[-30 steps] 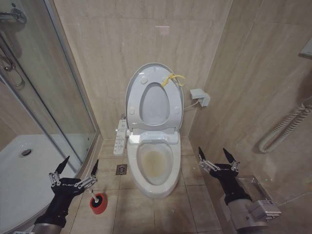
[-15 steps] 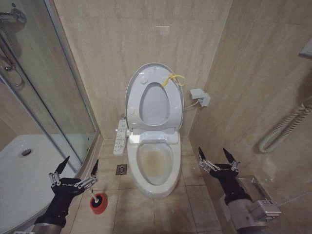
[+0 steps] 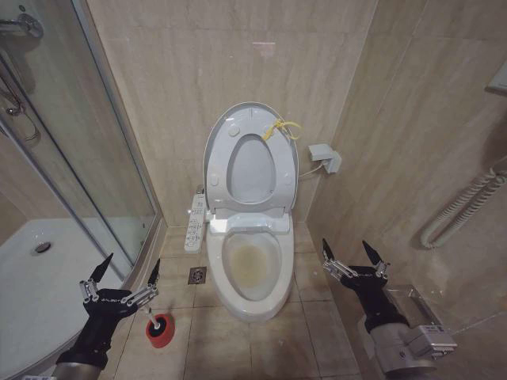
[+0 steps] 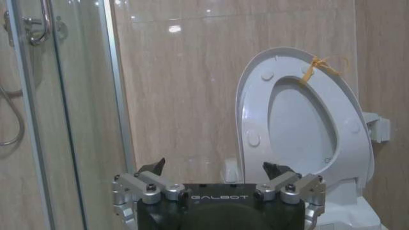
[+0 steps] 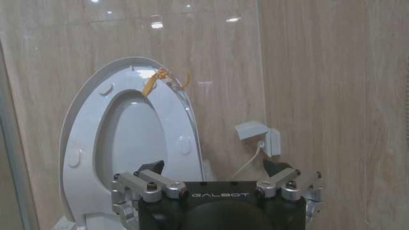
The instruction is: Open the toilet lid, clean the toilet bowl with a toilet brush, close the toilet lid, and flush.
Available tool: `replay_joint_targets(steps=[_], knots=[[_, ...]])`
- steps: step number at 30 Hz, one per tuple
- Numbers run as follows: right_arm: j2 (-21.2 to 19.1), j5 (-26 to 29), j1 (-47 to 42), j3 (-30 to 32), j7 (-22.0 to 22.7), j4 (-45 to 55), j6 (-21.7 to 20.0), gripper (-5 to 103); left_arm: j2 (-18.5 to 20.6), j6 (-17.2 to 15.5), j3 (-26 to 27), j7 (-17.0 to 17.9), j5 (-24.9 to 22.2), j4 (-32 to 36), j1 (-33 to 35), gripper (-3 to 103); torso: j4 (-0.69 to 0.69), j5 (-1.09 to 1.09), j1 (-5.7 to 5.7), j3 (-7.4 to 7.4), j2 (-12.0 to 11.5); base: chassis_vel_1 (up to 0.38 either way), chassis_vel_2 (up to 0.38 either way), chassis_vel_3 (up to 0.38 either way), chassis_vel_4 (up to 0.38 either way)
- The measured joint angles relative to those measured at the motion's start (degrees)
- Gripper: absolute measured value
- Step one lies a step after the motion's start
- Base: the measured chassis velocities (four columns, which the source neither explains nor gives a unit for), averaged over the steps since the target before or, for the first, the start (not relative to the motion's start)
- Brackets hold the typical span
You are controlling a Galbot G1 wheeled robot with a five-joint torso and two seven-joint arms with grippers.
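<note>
White toilet lid [image 3: 252, 158] is up already, leaning back on the tiled wall, yellow cord [image 3: 279, 128] at its top edge. Seat ring is up with it. Toilet bowl [image 3: 252, 269] is exposed, yellowish-brown stain in the middle, button panel [image 3: 195, 225] on its left side.

Toilet brush [image 3: 152, 314] stands in the red holder cup [image 3: 159, 330] on the floor tiles, left of the bowl, near the floor drain [image 3: 197, 275] and the shower tray [image 3: 47, 285] edge. Only the slim handle and a dark bit at the cup show.

Left gripper [image 3: 120, 279] hangs low on the left, just above and beside the brush, fingers spread wide, holding nothing. Right gripper [image 3: 354, 257] hangs low on the right of the bowl, near the side wall, fingers spread wide too, empty. The left wrist view shows the left gripper's fingers [image 4: 153, 168] apart with the raised lid and the glass shower door [image 4: 70, 96] beyond; the right wrist view shows the same for the right gripper, plus the wall socket [image 5: 262, 136].

Step judged: lid opening done, brush pickup is in hand, not yet grasped. Next move likely calls for the left gripper to drop onto the handle, close round it, and lift straight up so the cup doesn't tip.
</note>
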State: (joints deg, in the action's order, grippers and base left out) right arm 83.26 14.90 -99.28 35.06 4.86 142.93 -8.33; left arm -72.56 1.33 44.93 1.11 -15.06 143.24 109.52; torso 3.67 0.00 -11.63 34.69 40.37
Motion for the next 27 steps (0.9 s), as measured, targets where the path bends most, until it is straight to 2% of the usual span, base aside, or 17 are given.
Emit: replay_joint_targets(steps=[19,21,22,27], knots=[[0.04,-0.16,-0.06,0.08,-0.05,0.02,-0.19,100,0.0,0.02,0.0,0.01,0.0,0.0,0.0,100,-0.01,0.0,0.0,0.0,0.0,0.0,0.0,0.0,0.0],[0.6,-2.65,-1.05,1.37,-1.04,0.17,-3.13,100,0.0,0.02,0.0,0.01,0.0,0.0,0.0,100,-0.02,0.0,0.0,0.0,0.0,0.0,0.0,0.0,0.0],[1.06,-4.4,-1.89,2.4,-1.79,0.16,-5.11,100,0.0,0.02,0.0,0.01,0.0,0.0,0.0,100,0.02,0.0,0.0,0.0,0.0,0.0,0.0,0.0,0.0],[1.65,-3.5,-1.71,3.16,-1.98,0.2,-5.42,100,0.01,0.02,-0.01,0.01,0.0,0.0,0.0,100,-0.01,0.0,0.0,0.0,0.0,0.0,0.0,0.0,0.0]])
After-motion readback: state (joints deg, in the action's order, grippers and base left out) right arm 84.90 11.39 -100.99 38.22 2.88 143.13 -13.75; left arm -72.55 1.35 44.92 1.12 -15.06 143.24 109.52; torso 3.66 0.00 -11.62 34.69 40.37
